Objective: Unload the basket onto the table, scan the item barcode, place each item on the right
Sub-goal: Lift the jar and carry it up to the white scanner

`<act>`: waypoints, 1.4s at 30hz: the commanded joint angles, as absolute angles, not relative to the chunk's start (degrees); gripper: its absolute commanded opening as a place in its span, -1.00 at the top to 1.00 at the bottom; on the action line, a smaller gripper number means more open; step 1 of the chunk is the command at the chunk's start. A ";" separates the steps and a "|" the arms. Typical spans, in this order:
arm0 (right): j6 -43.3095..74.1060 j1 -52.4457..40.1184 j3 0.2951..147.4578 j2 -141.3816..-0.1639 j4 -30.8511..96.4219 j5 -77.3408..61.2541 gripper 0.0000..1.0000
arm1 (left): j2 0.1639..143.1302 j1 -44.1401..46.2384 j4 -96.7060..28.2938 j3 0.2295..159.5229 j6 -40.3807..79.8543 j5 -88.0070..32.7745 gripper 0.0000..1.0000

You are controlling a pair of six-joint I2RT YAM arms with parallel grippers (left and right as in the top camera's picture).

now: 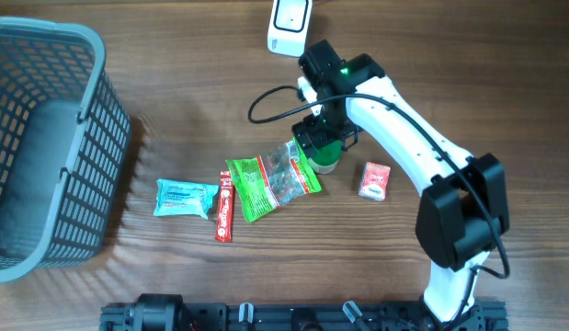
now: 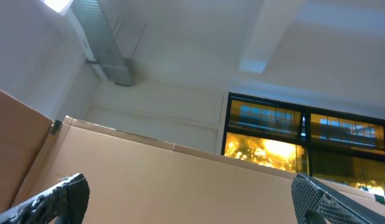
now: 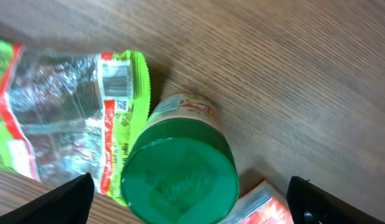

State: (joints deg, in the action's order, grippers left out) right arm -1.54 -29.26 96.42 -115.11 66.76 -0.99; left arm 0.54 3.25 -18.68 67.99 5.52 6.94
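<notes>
Left gripper (image 2: 189, 211) pointed up at the ceiling, its two fingers spread wide at the bottom corners of its own camera view with nothing between them; I could not find it in the overhead view. On the tabletop (image 1: 505, 74), a grey basket (image 1: 98, 156) filled the left edge. Just right of it lay a blue packet (image 1: 185, 198), then a thin red stick pack (image 1: 225, 211) touching the packet's right end, then a green snack bag (image 1: 270, 182) lying flat near the middle, its barcode facing up. Just beside the bag's right edge stood the green-lidded jar (image 1: 326, 158), upright. The right gripper (image 1: 319, 138) hung directly over the jar, fingers spread wide to either side of the lid and clear of it. A small red pack (image 1: 375, 180) lay near the jar, on its right. The white scanner (image 1: 290, 23) sat at the far edge, well apart from the jar.
</notes>
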 commanded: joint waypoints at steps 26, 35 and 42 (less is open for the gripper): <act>-12.51 -29.39 82.11 -119.04 52.84 1.65 -0.29 | 0.25 2.83 -18.68 67.70 6.31 6.04 -1.00; -4.19 -29.39 86.13 -119.04 54.26 1.45 -0.05 | 0.25 2.83 -18.68 67.70 6.28 6.04 -1.00; 8.73 -29.39 96.27 -119.04 66.19 0.95 -0.01 | 0.25 2.83 -18.68 67.70 6.28 6.02 -1.00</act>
State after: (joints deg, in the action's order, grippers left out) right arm 0.25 -29.47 89.78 -118.32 62.72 0.51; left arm 0.54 3.25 -18.68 67.99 5.52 6.94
